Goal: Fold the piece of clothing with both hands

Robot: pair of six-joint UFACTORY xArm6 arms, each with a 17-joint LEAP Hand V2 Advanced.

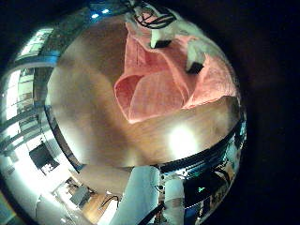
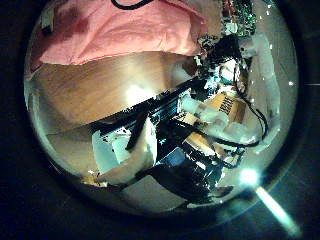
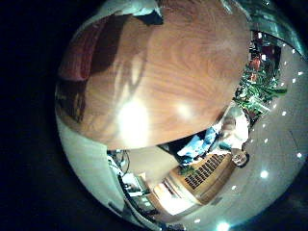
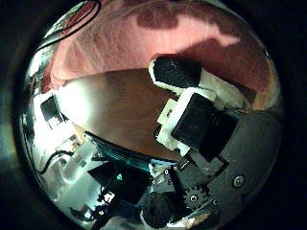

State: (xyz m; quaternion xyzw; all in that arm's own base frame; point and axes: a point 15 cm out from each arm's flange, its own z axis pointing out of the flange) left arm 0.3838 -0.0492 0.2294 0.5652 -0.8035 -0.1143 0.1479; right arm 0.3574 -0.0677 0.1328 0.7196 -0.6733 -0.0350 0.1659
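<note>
The piece of clothing (image 1: 173,80) lies on the wooden table (image 1: 112,122), bunched, with one edge folded over. In the left little finger side palm view, fingers (image 1: 194,64) of a hand rest on the cloth's far part. The left hand (image 2: 205,105) hangs over bare wood beside the clothing (image 2: 120,30), its fingers relaxed and holding nothing. The right hand (image 4: 187,110) is low at the clothing's (image 4: 173,34) edge. One of its fingertips (image 4: 173,69) lies at the hem, and its other fingers sit over the wood, not curled round cloth.
The right little finger side palm view shows mostly bare tabletop (image 3: 164,87), with the cloth (image 3: 85,53) at its rim. Room furniture and lights lie beyond the table's edge (image 1: 66,159).
</note>
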